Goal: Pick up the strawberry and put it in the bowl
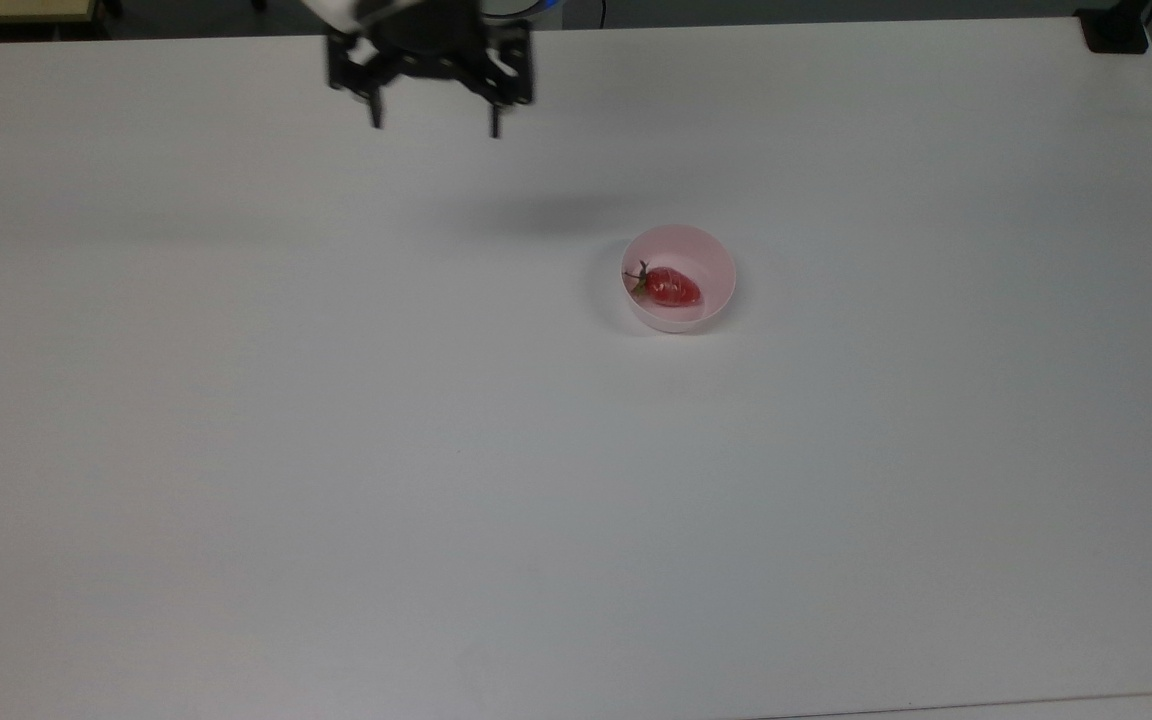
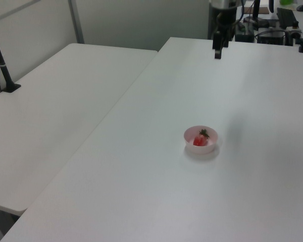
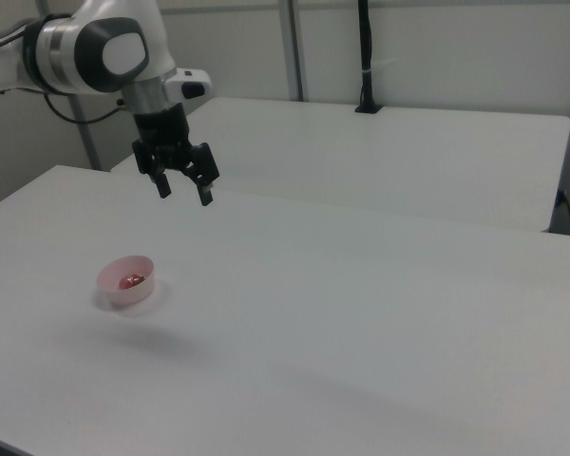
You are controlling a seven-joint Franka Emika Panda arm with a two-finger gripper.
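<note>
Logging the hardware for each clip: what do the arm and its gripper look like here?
The arm has glossy white rounded shells with dark grey joint sections. Its white wrist block carries a small dark mark on the side. The gripper is black, with two slim black jaws. A dark cable loops behind the arm in the right view.

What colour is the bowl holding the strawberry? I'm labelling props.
Pale pink; the bowl shows best in the top view, strawberry inside.
</note>
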